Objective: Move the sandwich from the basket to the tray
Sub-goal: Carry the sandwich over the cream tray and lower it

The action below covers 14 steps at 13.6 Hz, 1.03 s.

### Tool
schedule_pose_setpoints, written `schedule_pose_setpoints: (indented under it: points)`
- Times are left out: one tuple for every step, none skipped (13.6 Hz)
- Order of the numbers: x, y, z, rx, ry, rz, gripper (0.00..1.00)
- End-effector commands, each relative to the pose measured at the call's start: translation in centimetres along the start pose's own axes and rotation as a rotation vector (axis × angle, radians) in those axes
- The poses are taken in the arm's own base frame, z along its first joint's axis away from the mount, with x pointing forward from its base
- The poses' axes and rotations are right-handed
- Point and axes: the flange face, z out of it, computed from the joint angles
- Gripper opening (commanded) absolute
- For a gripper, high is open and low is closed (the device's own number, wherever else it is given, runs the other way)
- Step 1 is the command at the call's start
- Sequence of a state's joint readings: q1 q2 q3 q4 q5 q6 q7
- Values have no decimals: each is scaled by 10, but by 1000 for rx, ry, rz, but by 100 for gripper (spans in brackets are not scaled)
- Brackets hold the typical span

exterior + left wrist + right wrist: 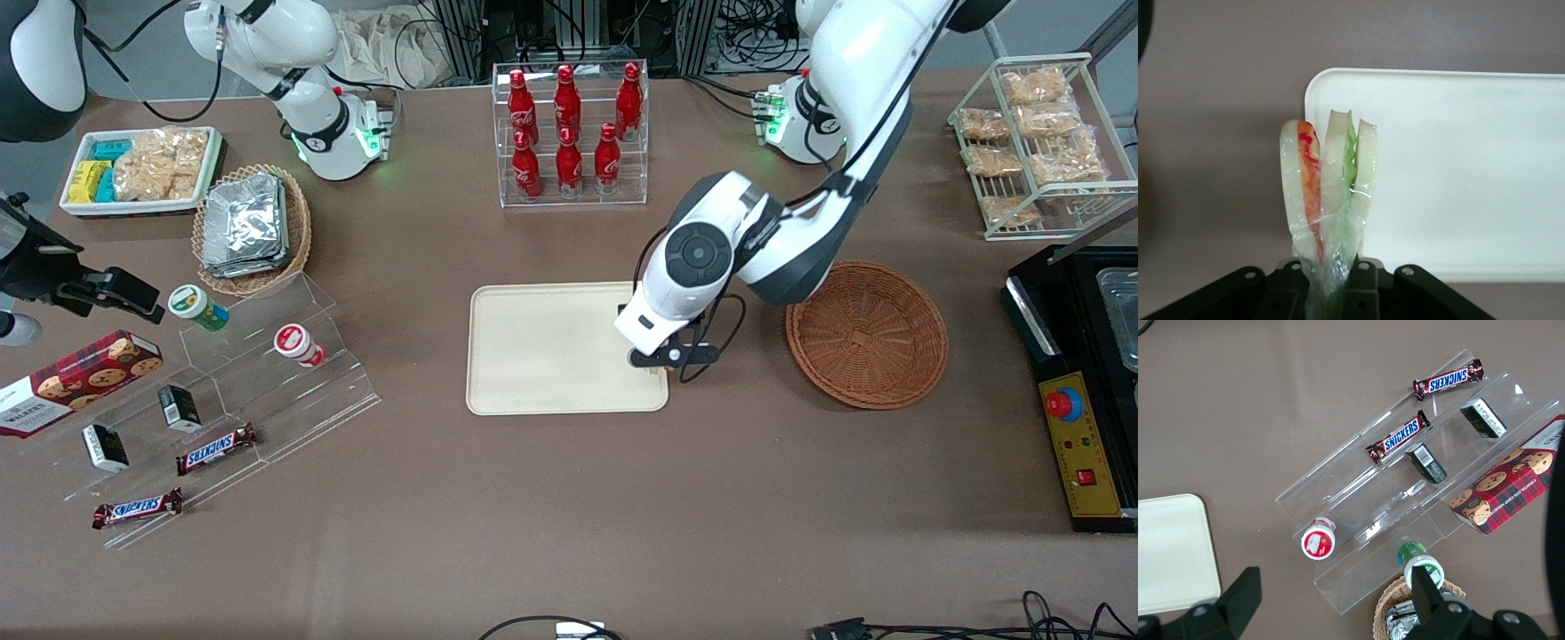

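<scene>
The sandwich [1328, 193] is pinched in the gripper [1331, 280], fingers closed tight on the wrapped end so the wedge sticks straight out from them. You can see the layers edge-on in the wrist view: pale bread, a red-orange strip, more bread, then green, all under clear wrap. It's up in the air, not resting on anything.

In the front view the gripper [658, 363] hangs over the tray [542, 351], right at the tray's edge toward the working arm's end of the table and near the corner closest to the front camera. Only a sliver of sandwich peeks out under the wrist there.

The basket [867, 333] sits just beside the tray, toward the working arm's end, with nothing in it.

Farther from the front camera than the tray there's a clear rack of red cola bottles [569, 124]. Toward the parked arm's end you get a tan wicker basket of foil packets [249, 227], a clear stepped stand [240, 391] with Snickers bars [216, 449] and small cups, and a cookie box [76, 378].
</scene>
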<state>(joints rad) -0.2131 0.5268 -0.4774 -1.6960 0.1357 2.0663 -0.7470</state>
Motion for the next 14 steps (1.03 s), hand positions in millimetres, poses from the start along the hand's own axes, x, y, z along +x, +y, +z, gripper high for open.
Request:
schedule_pose_setpoints:
  points:
    - [-3, 2, 45, 2, 35, 4, 8]
    - [-3, 3, 61, 6, 43, 3, 8]
    - [-6, 11, 77, 16, 48, 3, 8]
    - [-7, 14, 91, 25, 63, -4, 8]
    - [-6, 14, 100, 35, 71, -9, 8]
    - [-7, 15, 103, 39, 71, -8, 8]
    - [-9, 16, 105, 41, 72, -3, 9]
    - [-10, 18, 104, 42, 72, -2, 20]
    - [-10, 19, 103, 40, 73, -2, 83]
    - [-10, 18, 103, 40, 73, -3, 100]
    - [-9, 17, 101, 42, 76, -4, 100]
    - [-8, 16, 99, 43, 77, -6, 100]
    - [-8, 16, 96, 43, 78, -7, 100]
    - [-8, 17, 94, 39, 80, -10, 100]
